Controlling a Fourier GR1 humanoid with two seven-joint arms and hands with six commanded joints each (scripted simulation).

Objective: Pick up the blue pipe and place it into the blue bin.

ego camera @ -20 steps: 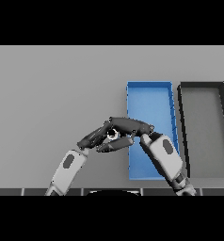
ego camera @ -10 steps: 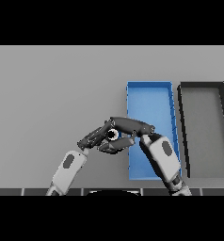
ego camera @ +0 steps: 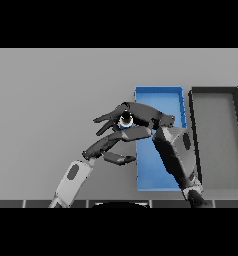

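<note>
Both arms come up from the near edge of the grey desk (ego camera: 56,95) and meet just left of the blue bin (ego camera: 158,96). The right hand (ego camera: 141,114) reaches in from the right, its forearm lying across the bin's lower half, and its fingers are curled round a small object held at the bin's left rim. That object looks like the blue pipe (ego camera: 125,120): only a round, pale end with a dark centre and a sliver of blue beneath it show between the fingers, so its length and tilt cannot be made out. It sits at the bin's left wall, roughly level with the upper half of the bin, held in the hand; whether it is over the bin's floor or just outside the wall is hard to judge.

The left hand (ego camera: 108,146) is right below and slightly left of the right hand, over bare desk beside the bin. Its fingers are stretched out and loosely spread, the upper ones reaching toward the pipe and close under the right hand's fingers, the thumb pointing right toward the bin wall. It holds nothing that I can see.

A dark grey bin (ego camera: 216,91) stands just to the right of the blue one, side by side, long sides parallel.
</note>
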